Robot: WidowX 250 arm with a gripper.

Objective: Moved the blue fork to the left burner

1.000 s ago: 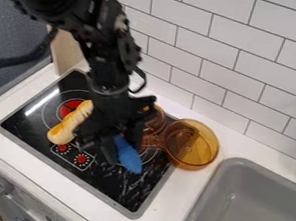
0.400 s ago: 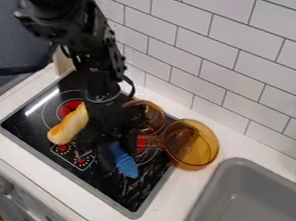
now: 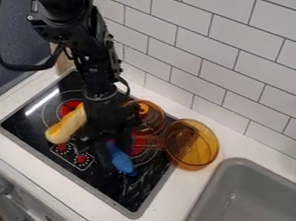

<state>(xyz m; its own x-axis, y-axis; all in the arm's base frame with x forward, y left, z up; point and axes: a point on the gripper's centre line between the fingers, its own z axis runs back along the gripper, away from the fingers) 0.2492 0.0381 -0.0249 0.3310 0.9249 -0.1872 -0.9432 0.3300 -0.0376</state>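
Your white counter bears a stovetop toward eight o'clock, a sink toward four. Bread lies toward your stovetop's ten, an amber pan at its three.

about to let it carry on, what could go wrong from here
The yellow roll lies right by the gripper, toward the left burner, so it could get pushed or block the spot. The blue fork is beside the amber pot's handle, which it might catch and drag.
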